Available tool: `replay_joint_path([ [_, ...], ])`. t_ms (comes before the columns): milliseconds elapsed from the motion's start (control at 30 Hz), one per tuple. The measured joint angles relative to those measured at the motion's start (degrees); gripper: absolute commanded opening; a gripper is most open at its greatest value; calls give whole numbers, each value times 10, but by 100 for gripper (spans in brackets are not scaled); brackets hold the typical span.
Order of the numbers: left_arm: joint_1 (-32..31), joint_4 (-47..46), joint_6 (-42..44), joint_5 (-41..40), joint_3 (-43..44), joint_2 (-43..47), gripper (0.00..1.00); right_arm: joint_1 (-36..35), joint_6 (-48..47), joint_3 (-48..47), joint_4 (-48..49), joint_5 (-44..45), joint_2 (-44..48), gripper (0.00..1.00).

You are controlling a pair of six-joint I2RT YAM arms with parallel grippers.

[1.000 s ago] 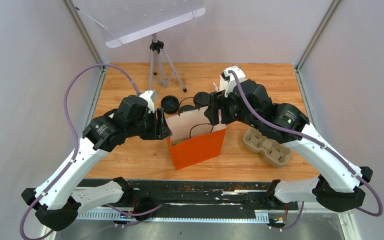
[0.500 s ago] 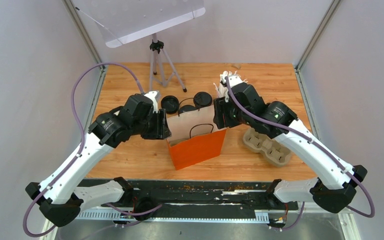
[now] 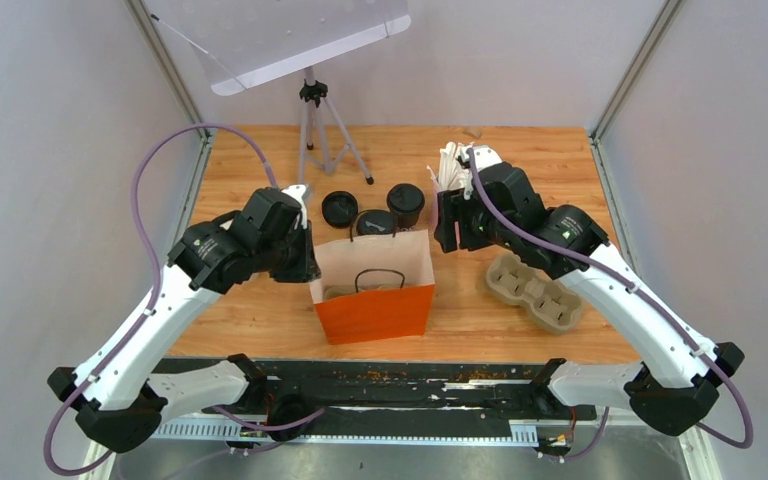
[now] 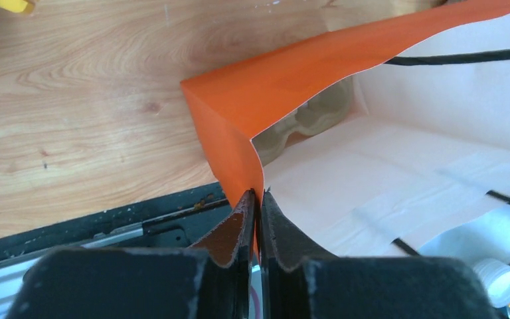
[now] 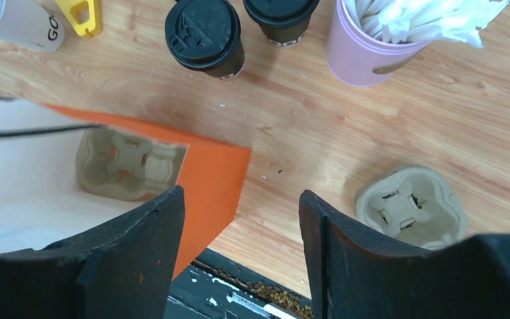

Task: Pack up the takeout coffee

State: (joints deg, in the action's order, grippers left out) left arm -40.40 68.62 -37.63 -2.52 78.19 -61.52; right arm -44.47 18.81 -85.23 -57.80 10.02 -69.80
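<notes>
While the left claw (image 4: 257, 206) is pressed together on the left rim of the orange bag (image 3: 375, 310), the right claw (image 5: 242, 246) hangs spread by the bag's far right corner, holding nothing. Two black-lidded takeout cups (image 3: 406, 200) stand on the table (image 3: 260, 310) just behind the bag, outside it. A pulp tray (image 5: 129, 163) lies inside the bag. A second pulp tray (image 3: 535, 290) sits on the table to its right.

top external: high behind the arms, looking down onto desk (image 3: 260, 325) | left wrist: close over own fingers (image 4: 229, 232), at orange paper bag (image 4: 292, 80) rim | right wrist: downward, farther off | all three share bag
</notes>
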Motion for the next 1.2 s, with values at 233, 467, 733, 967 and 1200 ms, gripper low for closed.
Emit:
replay_joint_path([
  [233, 0, 73, 2, -12, 7, 15, 10, 18, -1, -2, 36, 5, 2, 67],
  [467, 14, 114, 7, -45, 9, 13, 10, 24, -7, 16, 87, -2, -27, 71],
  [733, 55, 141, 20, -96, 21, 15, 10, 32, -50, -37, 127, -12, -179, 74],
  [967, 76, 157, 35, -126, 39, 15, 11, 36, -89, -110, 157, -15, -284, 75],
  [1200, 79, 160, 37, -131, 39, 13, 16, 40, -127, -171, 170, -37, -386, 99],
])
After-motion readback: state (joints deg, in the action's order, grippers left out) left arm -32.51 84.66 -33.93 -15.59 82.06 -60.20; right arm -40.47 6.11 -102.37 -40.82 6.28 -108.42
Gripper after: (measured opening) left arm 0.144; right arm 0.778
